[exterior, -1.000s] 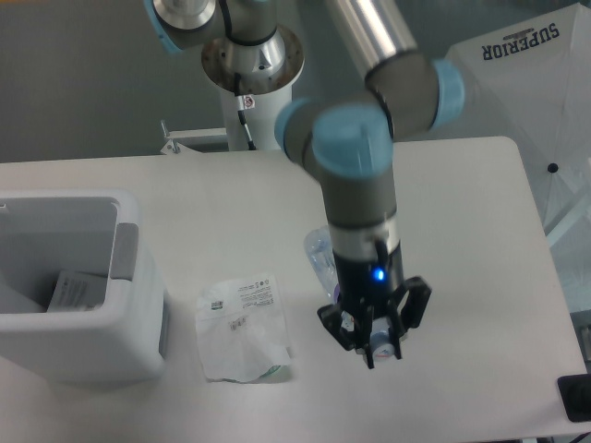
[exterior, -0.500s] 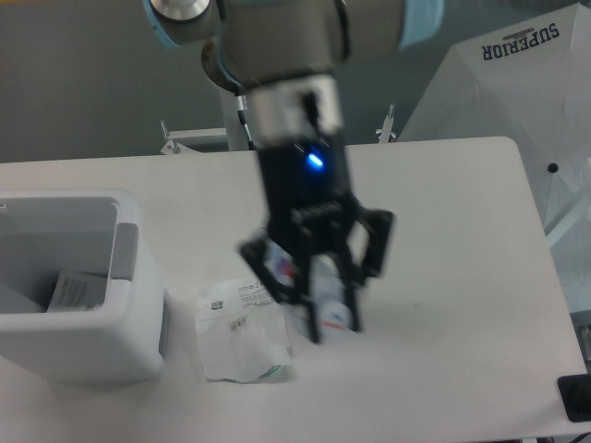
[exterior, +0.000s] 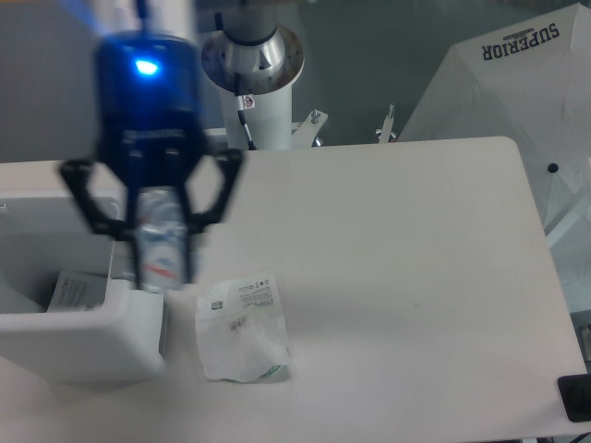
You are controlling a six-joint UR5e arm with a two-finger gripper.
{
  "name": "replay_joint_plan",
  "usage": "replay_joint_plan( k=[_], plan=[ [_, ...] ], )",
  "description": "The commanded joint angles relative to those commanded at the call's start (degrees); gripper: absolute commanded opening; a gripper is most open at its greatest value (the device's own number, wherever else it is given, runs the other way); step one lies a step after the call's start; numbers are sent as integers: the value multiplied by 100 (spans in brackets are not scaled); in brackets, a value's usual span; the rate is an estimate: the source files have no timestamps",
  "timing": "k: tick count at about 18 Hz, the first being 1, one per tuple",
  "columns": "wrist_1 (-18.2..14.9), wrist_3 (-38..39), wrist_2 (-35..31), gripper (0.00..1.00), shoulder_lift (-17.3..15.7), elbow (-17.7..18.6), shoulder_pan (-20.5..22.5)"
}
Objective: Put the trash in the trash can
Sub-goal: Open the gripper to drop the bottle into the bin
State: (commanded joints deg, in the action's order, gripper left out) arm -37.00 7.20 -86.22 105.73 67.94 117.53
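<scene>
Gripping the small clear bottle (exterior: 161, 242) between its two dark fingers (exterior: 90, 208), the gripper (exterior: 152, 217) hangs above the right-hand rim of the pale trash can (exterior: 88, 343), the bottle standing roughly upright with its red-blue label toward the lower end. The picture is blurred here, so exact contact is hard to read, but the fingers look pinched on the bottle's sides rather than spread free. Held upright and high like this, the bottle seems carried so it can pass over the thick rim and drop inside without catching; from here the opening lies just left of and below the fingers, so a little more travel leftward looks needed before letting go. Well off to the lower right of the fingers, the flat clear plastic bag (exterior: 243, 326) with white printed labels lies on the table (exterior: 406, 258) just beside the can's outer wall, untouched. Counted: one bottle, one bag, one trash can, one gripper. A pale card or paper (exterior: 76, 291) already lies inside the can.
</scene>
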Motion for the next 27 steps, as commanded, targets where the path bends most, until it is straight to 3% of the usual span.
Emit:
replay_joint_plan(
  k=[12,14,15,17,19,22,24,27],
  plan=[
    [0,167,9,40,255,404,-625],
    [0,159,9,50,238,510,-687],
    [-9,150,-9,60,238,562,-687],
    [-9,106,-9,95,159,720,-687],
    [-17,141,-9,100,62,817,-678],
    [-26,202,-18,100,-8,1097,-434],
    [-18,220,35,100,-184,1536,93],
    [-18,220,35,100,-193,2091,831]
  ],
)
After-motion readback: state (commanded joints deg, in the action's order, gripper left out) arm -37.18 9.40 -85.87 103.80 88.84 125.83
